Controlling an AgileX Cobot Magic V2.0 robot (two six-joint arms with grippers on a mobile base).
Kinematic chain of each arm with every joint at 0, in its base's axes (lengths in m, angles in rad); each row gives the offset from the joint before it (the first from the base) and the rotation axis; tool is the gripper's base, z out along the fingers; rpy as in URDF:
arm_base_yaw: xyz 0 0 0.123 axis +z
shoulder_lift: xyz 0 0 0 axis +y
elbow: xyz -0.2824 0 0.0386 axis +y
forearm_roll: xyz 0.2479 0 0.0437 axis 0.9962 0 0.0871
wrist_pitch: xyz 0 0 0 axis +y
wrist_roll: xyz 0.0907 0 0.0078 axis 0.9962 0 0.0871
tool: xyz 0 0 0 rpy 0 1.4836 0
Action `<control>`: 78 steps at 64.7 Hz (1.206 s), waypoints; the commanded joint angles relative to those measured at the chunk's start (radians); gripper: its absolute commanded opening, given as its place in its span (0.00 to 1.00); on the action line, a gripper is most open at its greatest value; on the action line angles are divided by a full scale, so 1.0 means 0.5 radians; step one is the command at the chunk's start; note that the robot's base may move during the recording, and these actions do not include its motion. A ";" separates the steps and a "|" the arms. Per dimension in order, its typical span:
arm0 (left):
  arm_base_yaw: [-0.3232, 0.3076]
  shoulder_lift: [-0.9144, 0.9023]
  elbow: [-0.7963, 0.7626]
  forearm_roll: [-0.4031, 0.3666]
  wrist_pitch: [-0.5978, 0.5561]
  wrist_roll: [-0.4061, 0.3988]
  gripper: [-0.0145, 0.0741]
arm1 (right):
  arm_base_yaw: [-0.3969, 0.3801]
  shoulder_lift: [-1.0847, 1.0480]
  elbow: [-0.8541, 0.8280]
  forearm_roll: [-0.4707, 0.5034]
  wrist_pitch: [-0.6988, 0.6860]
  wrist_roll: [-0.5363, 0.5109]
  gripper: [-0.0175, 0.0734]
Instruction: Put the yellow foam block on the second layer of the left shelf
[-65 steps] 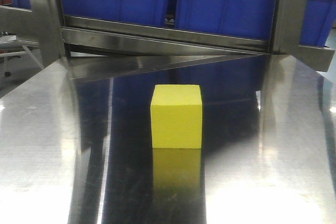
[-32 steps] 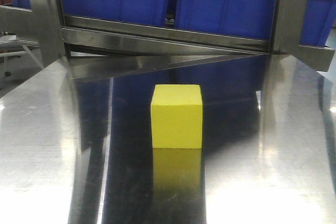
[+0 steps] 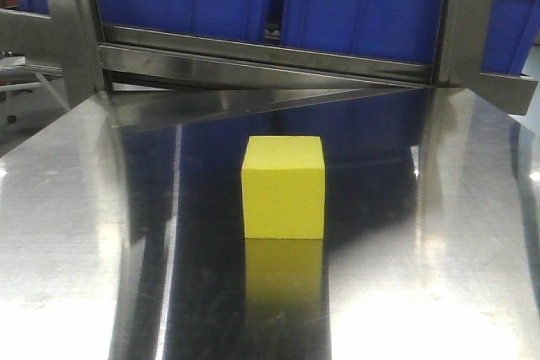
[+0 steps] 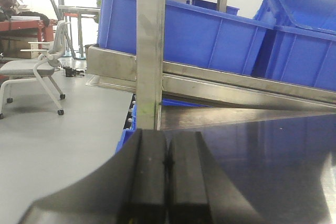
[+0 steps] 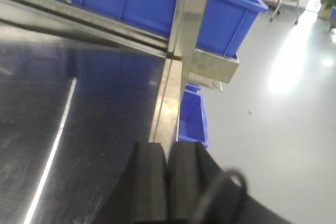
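Yellow foam block (image 3: 284, 187) sits upright on steel table (image 3: 76, 233), plain face frontward (near-cubic); left gripper (image 4: 167, 182) and right gripper (image 5: 168, 182) each pressed together.

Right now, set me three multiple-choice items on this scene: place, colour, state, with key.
1. The yellow foam block stands: A on the steel table; B on a cardboard box; C on a red tray.
2. The bins behind it are: A green; B grey; C blue.
3. The left hand and right hand are: A wide open; B shut, empty; C shut on cloths.
Key: A, its base rests on the reflective tabletop; C, every bin wall is blue; B, each wrist view shows it pressed closed, nothing held.
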 commanded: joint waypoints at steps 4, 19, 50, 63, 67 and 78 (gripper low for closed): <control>0.004 -0.033 0.053 -0.008 -0.176 -0.009 0.32 | 0.006 0.266 -0.170 -0.026 -0.168 -0.034 0.25; 0.004 -0.033 0.053 -0.008 -0.176 -0.009 0.32 | 0.215 0.660 -0.404 -0.054 -0.088 0.268 0.25; 0.004 -0.033 0.053 -0.008 -0.176 -0.009 0.32 | 0.722 1.623 -0.980 -0.100 0.465 0.684 0.74; 0.004 -0.033 0.053 -0.008 -0.176 -0.009 0.32 | 0.896 2.005 -1.367 -0.162 0.882 1.300 0.88; 0.004 -0.033 0.053 -0.008 -0.176 -0.009 0.32 | 0.957 2.104 -1.508 -0.193 1.014 1.440 0.88; 0.004 -0.033 0.053 -0.008 -0.176 -0.009 0.32 | 1.118 2.381 -1.875 -0.227 1.209 1.571 0.88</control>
